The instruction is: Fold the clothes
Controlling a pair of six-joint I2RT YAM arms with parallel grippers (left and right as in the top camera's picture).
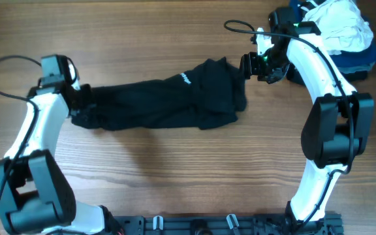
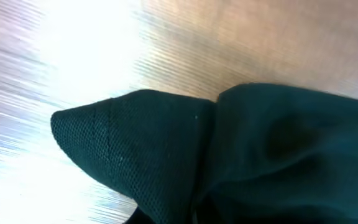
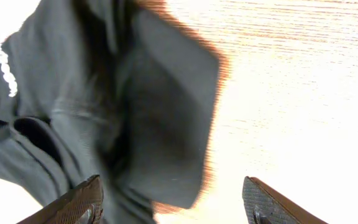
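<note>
Black garment [image 1: 168, 98]: stretched across the middle of the counter [image 1: 175, 176]
Left end effector [image 1: 82, 98]: at its left end, gripping the cloth
Right end effector [image 1: 246, 66]: spread, at its right end

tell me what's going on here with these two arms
Two robot arms are handling a black garment that lies bunched lengthways on the wooden table. The left pincer is at its left end, gripping the cloth. The right pincer is open over the right end. More clothes are piled at the top right. The garment is not neatly folded yet.
</note>
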